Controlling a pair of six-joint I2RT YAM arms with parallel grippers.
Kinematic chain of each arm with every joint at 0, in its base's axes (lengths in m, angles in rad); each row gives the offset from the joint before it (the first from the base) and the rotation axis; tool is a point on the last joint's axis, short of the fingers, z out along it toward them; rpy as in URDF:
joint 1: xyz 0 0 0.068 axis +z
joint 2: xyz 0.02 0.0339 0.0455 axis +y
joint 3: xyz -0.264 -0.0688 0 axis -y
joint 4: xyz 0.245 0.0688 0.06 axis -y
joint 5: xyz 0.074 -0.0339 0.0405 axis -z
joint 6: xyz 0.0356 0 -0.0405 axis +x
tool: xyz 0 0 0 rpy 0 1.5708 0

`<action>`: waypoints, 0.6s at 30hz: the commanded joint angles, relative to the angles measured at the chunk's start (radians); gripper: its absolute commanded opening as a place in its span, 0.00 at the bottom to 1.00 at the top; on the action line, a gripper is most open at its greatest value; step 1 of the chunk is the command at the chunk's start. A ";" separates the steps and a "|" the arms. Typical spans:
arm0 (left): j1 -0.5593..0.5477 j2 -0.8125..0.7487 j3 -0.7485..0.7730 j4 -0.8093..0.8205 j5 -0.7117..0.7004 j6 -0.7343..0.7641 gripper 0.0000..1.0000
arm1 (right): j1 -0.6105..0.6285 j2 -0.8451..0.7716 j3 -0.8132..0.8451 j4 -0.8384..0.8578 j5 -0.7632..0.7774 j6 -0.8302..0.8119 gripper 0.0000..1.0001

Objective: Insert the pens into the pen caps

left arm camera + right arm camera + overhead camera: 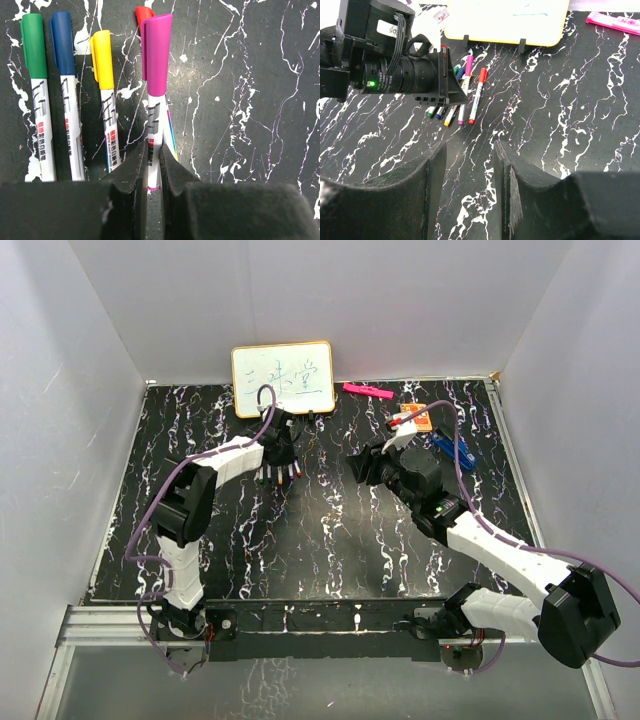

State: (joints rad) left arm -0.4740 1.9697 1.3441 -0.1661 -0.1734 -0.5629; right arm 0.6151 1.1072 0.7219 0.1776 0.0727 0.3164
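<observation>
1. The table point(330, 540) fills the middle of the top view, its black top streaked with white, marble-like veins.
2. A plain white back wall point(400, 300) stands along the table's far edge, across the top of the frame.
3. A white left wall point(60, 440) and a white right wall point(590, 420) close in the two sides.
4. A silver metal rail point(100, 625) runs along the near edge at lower left, with a dull grey strip point(300, 690) below it.
5. The light is even and soft, and the walls show only faint shading.
</observation>
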 commanded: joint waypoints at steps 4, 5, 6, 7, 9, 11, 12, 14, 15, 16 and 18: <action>0.005 0.009 0.028 -0.033 -0.038 -0.022 0.04 | 0.002 -0.022 -0.007 0.037 0.002 0.001 0.41; 0.005 0.012 0.029 -0.032 -0.037 -0.023 0.04 | 0.003 -0.023 -0.008 0.036 0.004 0.001 0.41; 0.005 0.016 0.029 -0.034 -0.039 -0.024 0.04 | 0.002 -0.023 -0.009 0.038 0.003 0.003 0.41; 0.005 0.016 0.029 -0.035 -0.040 -0.025 0.04 | 0.003 -0.022 -0.010 0.037 0.004 0.003 0.41; 0.005 0.023 0.031 -0.037 -0.040 -0.025 0.04 | 0.003 -0.021 -0.010 0.038 -0.001 0.005 0.41; 0.005 0.033 0.037 -0.043 -0.041 -0.026 0.06 | 0.003 -0.018 -0.010 0.037 -0.005 0.006 0.40; 0.005 0.037 0.039 -0.045 -0.039 -0.025 0.08 | 0.003 -0.018 -0.010 0.038 -0.006 0.007 0.40; 0.005 0.039 0.040 -0.046 -0.038 -0.027 0.14 | 0.003 -0.018 -0.010 0.037 -0.006 0.009 0.40; 0.005 0.039 0.040 -0.047 -0.039 -0.028 0.16 | 0.002 -0.019 -0.009 0.037 -0.004 0.008 0.40; 0.005 0.037 0.040 -0.047 -0.040 -0.028 0.17 | 0.003 -0.020 -0.010 0.037 -0.005 0.008 0.40; 0.005 0.032 0.036 -0.045 -0.041 -0.029 0.20 | 0.002 -0.021 -0.010 0.037 -0.005 0.007 0.40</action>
State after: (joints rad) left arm -0.4732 2.0155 1.3560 -0.1898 -0.2005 -0.5877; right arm 0.6151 1.1072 0.7216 0.1776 0.0723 0.3195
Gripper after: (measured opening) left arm 0.176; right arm 0.402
